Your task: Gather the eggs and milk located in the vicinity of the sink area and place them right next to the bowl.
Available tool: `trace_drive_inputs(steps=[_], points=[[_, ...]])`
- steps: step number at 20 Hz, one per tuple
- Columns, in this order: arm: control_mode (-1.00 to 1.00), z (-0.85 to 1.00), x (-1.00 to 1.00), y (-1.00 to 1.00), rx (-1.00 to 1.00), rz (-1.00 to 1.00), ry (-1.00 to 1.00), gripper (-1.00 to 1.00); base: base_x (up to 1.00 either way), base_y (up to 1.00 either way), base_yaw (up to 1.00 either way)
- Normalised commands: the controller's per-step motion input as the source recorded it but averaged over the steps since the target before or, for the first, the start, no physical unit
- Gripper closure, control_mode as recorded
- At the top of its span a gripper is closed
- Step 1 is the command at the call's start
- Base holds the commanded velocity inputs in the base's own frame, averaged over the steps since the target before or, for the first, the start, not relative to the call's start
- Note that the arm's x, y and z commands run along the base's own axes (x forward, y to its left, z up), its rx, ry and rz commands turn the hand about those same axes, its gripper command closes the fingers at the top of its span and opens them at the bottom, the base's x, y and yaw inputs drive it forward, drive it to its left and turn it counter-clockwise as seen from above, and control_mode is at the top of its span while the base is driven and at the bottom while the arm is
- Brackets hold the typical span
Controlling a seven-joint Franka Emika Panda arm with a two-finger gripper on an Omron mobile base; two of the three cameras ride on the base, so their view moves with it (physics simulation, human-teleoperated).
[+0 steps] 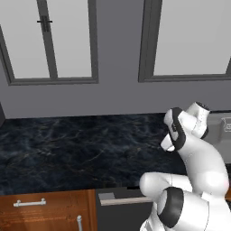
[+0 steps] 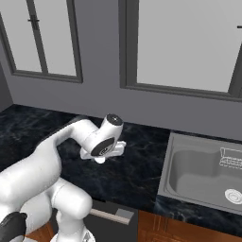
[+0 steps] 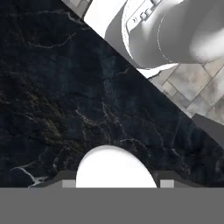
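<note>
An egg (image 3: 116,166), smooth and white, sits between my gripper's (image 3: 116,183) two dark fingertips (image 3: 65,183) just above the black marble counter (image 3: 65,96). The gripper is shut on it. In the right base view the hand (image 2: 101,153) points down at the counter, left of the sink (image 2: 166,175), a grey steel basin with a round drain (image 2: 233,195) and a wire rack (image 2: 231,158). In the left base view the wrist (image 1: 173,128) hides the fingers, and the sink's corner (image 1: 224,128) shows at the right edge. The milk and the bowl are out of view.
The dark counter (image 1: 81,144) runs left from the sink below two windows (image 1: 49,40). Wooden drawers (image 1: 45,210) and a dark appliance front (image 2: 113,220) lie under its front edge. In the hand view the counter's edge drops to tiled floor (image 3: 197,87).
</note>
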Motion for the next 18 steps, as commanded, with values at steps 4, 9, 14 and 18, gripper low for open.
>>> trace_drive_inputs(steps=[4, 9, 14, 18], points=[[-1.0, 0.62, -0.63, 0.0, 0.0, 0.05, -0.26, 1.0, 0.0, 0.0, 0.0], [-1.0, 0.35, -0.54, 0.0, 0.0, 0.27, -0.28, 1.0, 0.0, 0.0, 0.0], [-1.0, 0.23, -0.32, 0.0, 0.0, 0.38, -0.28, 1.0, 0.0, 0.0, 0.0], [-1.0, 0.19, -0.08, 0.0, 0.0, 0.36, -0.18, 1.0, 0.0, 0.0, 0.0]])
